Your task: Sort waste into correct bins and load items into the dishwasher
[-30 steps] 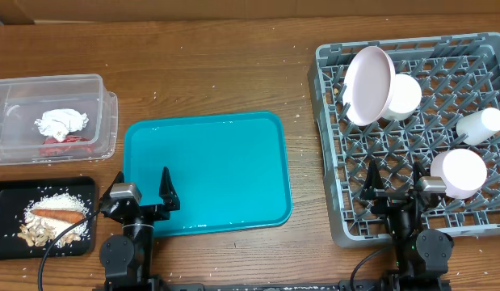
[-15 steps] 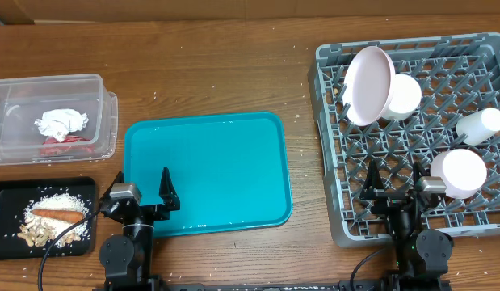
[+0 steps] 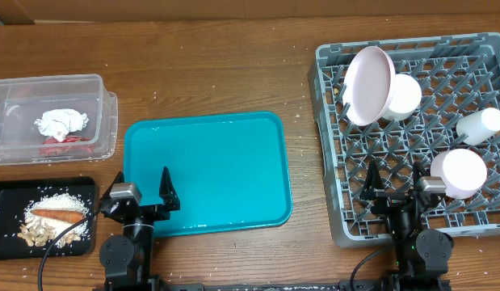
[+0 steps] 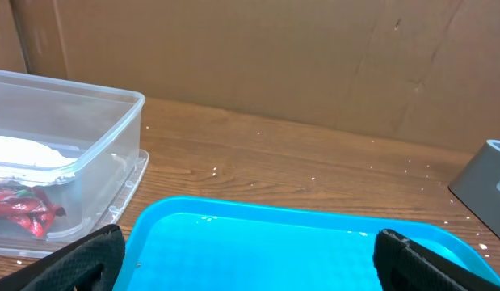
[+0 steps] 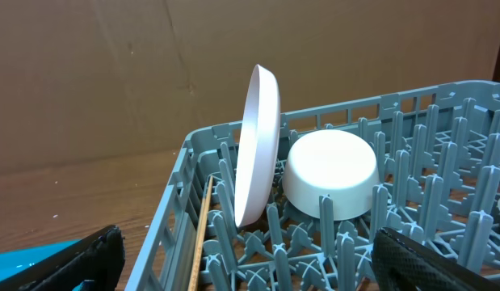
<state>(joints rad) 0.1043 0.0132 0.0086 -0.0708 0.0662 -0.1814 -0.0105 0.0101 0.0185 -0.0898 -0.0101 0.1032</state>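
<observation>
From above, my left gripper [image 3: 141, 192] sits at the lower left of centre, its 2 fingers spread wide with nothing between them, at the near edge of the teal tray [image 3: 205, 162]. My right gripper [image 3: 392, 184] is equally wide and empty, low over the near part of the dish rack [image 3: 324, 105] at the right. The tray shows only bare blue surface, its long axis running left to right across the frame. The waste is all at the left: crumpled paper [image 3: 60, 123] and a red wrapper [image 3: 60, 142] in the clear bin [image 3: 107, 113] at upper left, a carrot [image 3: 57, 216] on rice in the black tray [image 3: 3, 198] at lower left. The rack holds a pink plate [image 3: 369, 83] on edge, a white bowl [image 3: 405, 94] just beside it, a bottle [image 3: 481, 125] and a cup [image 3: 460, 172]. From my left wrist, both fingertips [image 4: 88, 255] frame the empty tray straight ahead, with the bin up and to the left. From my right wrist, the plate stands upright at centre frame, the bowl upside down to its right, and a thin wooden stick [image 5: 203, 230] lies along the rack's left wall, running away from me. I judge the sorting as good as done: nothing lies between either pair of fingers and the tray's far edge, so neither arm has a target; any tidying of the stick would fall to my right arm, which is nearer.
</observation>
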